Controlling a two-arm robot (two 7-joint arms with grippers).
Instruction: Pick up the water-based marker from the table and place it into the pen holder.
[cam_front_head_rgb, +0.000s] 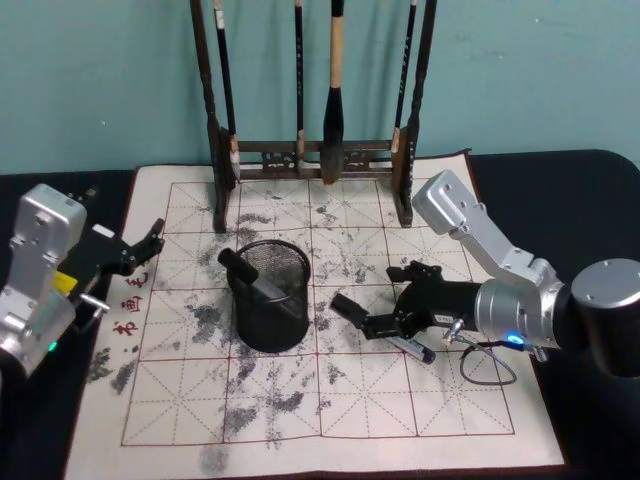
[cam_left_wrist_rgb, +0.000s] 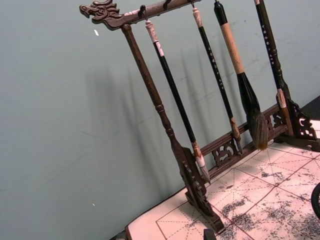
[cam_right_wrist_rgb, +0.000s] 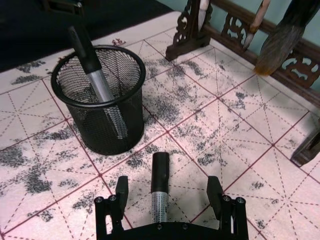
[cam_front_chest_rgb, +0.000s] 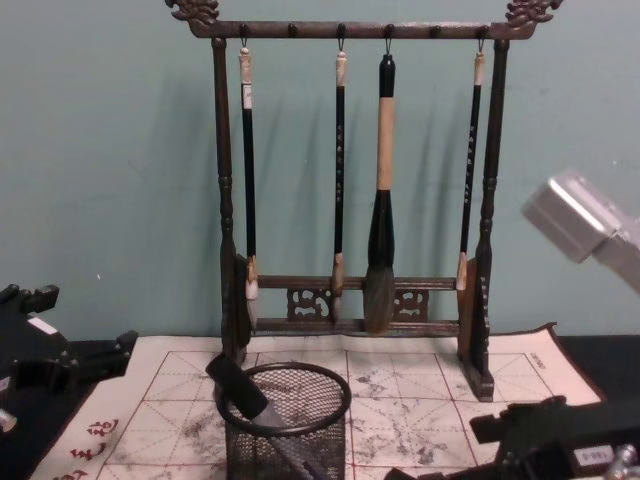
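A water-based marker (cam_right_wrist_rgb: 159, 200) with a silver barrel and black cap lies on the mat; its barrel (cam_front_head_rgb: 412, 348) pokes out from beneath my right arm. My right gripper (cam_right_wrist_rgb: 168, 189) hovers low over it and is open, one finger on each side, neither touching it. In the head view that gripper (cam_front_head_rgb: 364, 287) is just right of the pen holder (cam_front_head_rgb: 272, 296), a black mesh cup. The holder (cam_right_wrist_rgb: 100, 100) (cam_front_chest_rgb: 286, 420) has another marker (cam_right_wrist_rgb: 95, 70) leaning inside. My left gripper (cam_front_head_rgb: 148, 243) rests open at the mat's left edge.
The tall wooden brush rack (cam_front_head_rgb: 310, 158) with several hanging brushes stands at the back of the cream grid mat (cam_front_head_rgb: 330, 400), close behind the holder. A cable loop (cam_front_head_rgb: 490, 368) lies by my right wrist. Black tabletop (cam_front_head_rgb: 580, 200) surrounds the mat.
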